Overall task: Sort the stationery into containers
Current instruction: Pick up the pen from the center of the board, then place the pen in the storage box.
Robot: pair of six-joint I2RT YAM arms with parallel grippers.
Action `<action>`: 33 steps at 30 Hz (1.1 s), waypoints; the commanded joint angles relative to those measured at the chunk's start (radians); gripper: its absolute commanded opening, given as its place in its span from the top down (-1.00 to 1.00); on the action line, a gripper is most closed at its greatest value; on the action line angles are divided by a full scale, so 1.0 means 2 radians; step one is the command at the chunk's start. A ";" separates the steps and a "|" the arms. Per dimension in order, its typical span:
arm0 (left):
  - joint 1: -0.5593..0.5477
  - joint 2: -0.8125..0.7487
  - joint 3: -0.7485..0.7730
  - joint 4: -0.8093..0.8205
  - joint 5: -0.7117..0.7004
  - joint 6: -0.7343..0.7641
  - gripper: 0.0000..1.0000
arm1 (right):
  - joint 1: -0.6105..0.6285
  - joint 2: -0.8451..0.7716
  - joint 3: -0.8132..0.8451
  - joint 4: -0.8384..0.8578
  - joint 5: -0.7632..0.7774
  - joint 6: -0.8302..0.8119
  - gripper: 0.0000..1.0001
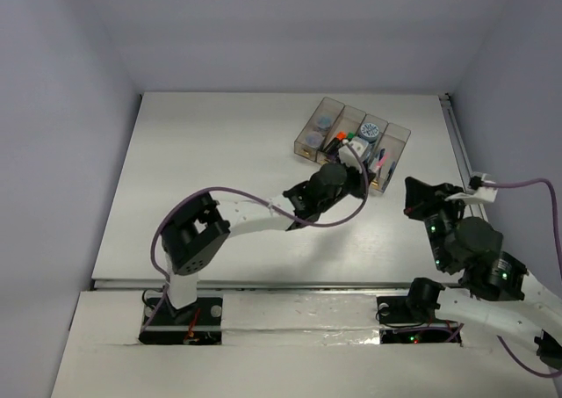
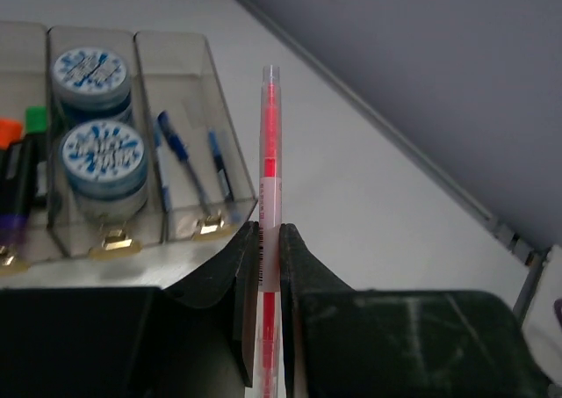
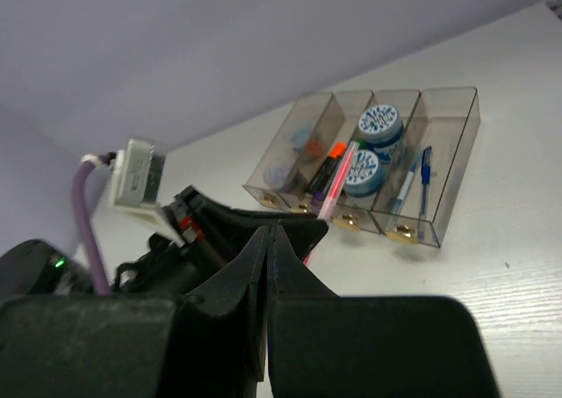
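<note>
Step (est.): placing red pen (image 2: 270, 152) | L gripper (image 2: 269, 233) jaws clamped mid-barrel; pen just beside containers (image 2: 231, 121), outside end bin | R gripper (image 3: 268, 238) jaws together, empty | next: shift over blue pens (image 2: 178, 145) bin, align lengthwise, release.

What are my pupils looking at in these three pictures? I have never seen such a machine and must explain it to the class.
Two robot arms stand at a white table. One picture looks down from above; the other two come from a camera on each wrist. The left gripper is shut on a red pen, near a row of four smoky bins holding blue-white rolls, markers and blue pens. The right gripper is shut and empty.
</note>
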 commanded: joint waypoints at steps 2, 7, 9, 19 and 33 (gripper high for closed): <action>0.032 0.074 0.099 0.015 0.068 -0.032 1.00 | 0.003 -0.028 0.021 0.025 0.018 -0.024 1.00; 0.048 0.163 0.216 0.007 0.082 -0.049 1.00 | 0.003 -0.013 0.042 -0.021 0.021 0.005 1.00; 0.053 0.185 0.249 -0.003 0.079 -0.052 1.00 | 0.003 -0.013 0.044 -0.024 0.015 0.009 1.00; 0.063 0.317 0.420 -0.029 0.043 -0.075 1.00 | 0.003 -0.008 0.039 -0.051 -0.010 0.047 1.00; 0.073 0.378 0.480 -0.057 0.036 -0.075 0.83 | 0.003 0.002 0.034 -0.047 -0.017 0.053 1.00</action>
